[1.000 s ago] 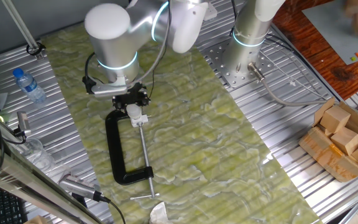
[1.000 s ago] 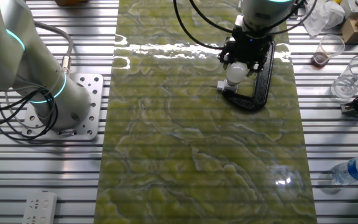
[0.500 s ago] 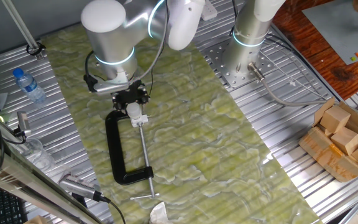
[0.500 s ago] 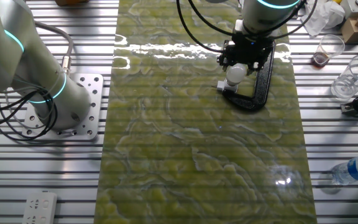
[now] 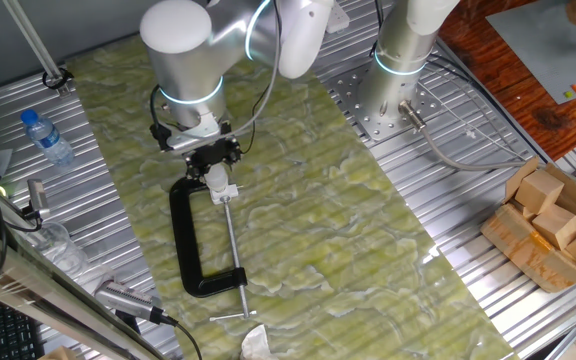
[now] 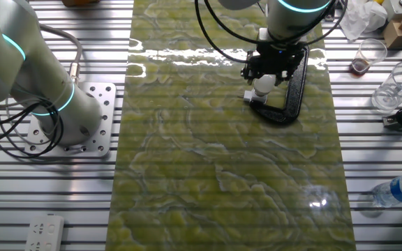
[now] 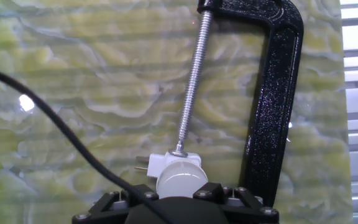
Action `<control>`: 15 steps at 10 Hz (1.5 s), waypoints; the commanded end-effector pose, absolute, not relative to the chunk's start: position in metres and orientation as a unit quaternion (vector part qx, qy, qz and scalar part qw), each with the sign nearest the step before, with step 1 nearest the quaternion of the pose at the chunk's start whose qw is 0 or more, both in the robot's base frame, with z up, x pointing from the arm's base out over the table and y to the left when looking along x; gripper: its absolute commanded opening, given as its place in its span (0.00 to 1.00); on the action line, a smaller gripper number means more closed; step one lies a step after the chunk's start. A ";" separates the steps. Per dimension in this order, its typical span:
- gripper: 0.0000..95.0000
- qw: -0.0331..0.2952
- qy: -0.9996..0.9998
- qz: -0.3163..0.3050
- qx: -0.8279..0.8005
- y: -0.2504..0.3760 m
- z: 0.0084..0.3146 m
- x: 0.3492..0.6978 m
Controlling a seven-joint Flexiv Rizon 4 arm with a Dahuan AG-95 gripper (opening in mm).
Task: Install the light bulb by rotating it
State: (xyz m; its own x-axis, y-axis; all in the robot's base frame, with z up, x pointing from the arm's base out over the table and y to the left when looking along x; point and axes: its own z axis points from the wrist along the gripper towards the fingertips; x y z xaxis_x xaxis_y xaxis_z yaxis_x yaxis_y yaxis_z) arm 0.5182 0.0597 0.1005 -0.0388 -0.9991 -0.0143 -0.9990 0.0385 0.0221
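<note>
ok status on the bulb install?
Gripper over light bulb, grip unclear. Bulb seated in white socket, held by C-clamp. Nothing obstructing.

Your work surface is a ribbed metal table [image 6: 187, 230] with a green marbled mat [image 6: 222, 174] laid down its middle. On the mat you have a black C-clamp [image 5: 193, 240]. A capped water bottle [image 5: 46, 137] stands on the bare metal beside it.

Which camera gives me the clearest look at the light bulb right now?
The hand view: the light bulb fills the lower centre, seated in the white socket fitting against the clamp screw. In one fixed view the bulb is a small white spot under the gripper; the other fixed view shows it similarly small.
</note>
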 end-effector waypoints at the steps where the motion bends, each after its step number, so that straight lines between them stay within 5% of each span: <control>1: 0.60 0.003 -0.721 -0.012 0.693 0.060 0.099 0.518; 4: 0.60 0.002 -0.724 -0.013 0.690 0.060 0.096 0.518; 7: 0.00 0.001 -0.730 -0.014 0.683 0.060 0.096 0.518; 15: 0.00 -0.002 -0.783 -0.008 0.622 0.060 0.097 0.519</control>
State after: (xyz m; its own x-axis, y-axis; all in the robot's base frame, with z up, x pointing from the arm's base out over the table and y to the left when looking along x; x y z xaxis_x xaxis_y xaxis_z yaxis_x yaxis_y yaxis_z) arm 0.5196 0.0606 0.0971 -0.2068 -0.9783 -0.0133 -0.9784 0.2067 0.0081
